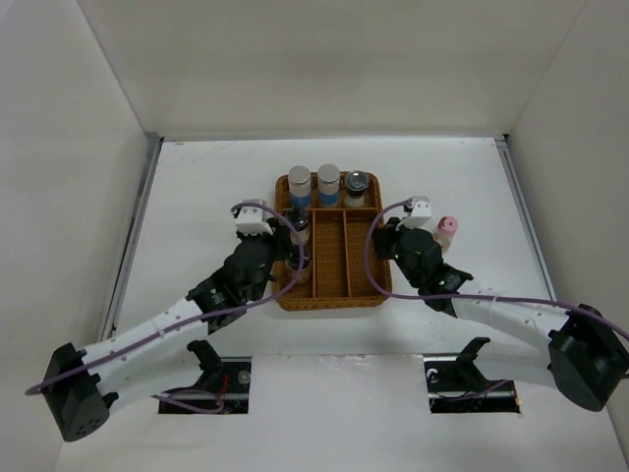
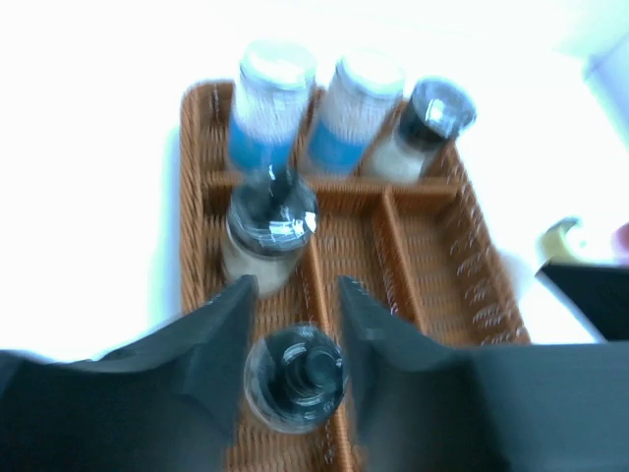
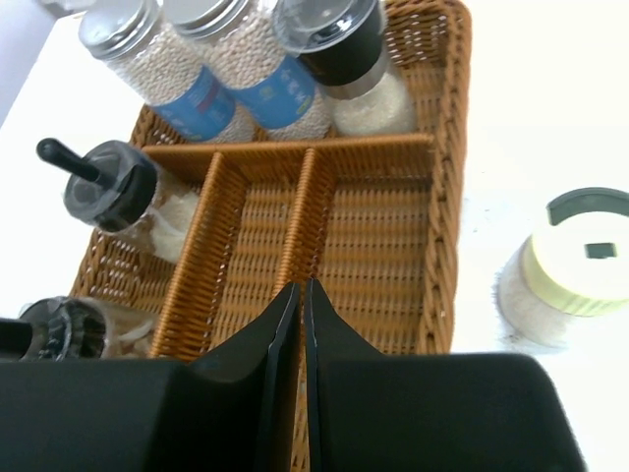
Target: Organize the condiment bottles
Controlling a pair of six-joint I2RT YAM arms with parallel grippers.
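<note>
At 12 o'clock end of wicker tray (image 1: 334, 262): cross compartment, three bottles standing in a row.
Left blue-banded bottle (image 1: 300, 184): white grains, grey cap, 9 o'clock end of that row.
Right blue-banded bottle (image 1: 327, 181): same make, middle of the row, just beside its twin.
Black-capped bottle (image 1: 356, 184): 3 o'clock end of the row, white grains below a dark collar, clear top.
Knob-topped jar (image 3: 110, 187): 9 o'clock long compartment, toward its 12 o'clock end, dark lid with a short black stem.
Front dark-capped jar (image 2: 295, 379): same long compartment, at 6 o'clock of the knob-topped jar, near it.
Left claw (image 2: 297, 290): narrow, one black finger on each side of the front dark-capped jar, but above it and not gripping it as far as the blurred wrist view shows.
Right claw (image 3: 300, 287): fully closed, fingers flat together, nothing between them; in the wrist view, tips lined up with the divider between the middle and 3 o'clock long compartments.
Cream-capped jar (image 3: 572, 265): on the white table (image 1: 197, 197) at 3 o'clock of the tray, apart from its rim, pale yellow cap with grey top.
Pink-capped bottle (image 1: 447, 228): on the table at 3 o'clock of the tray, just beside the right wrist in the top view.
</note>
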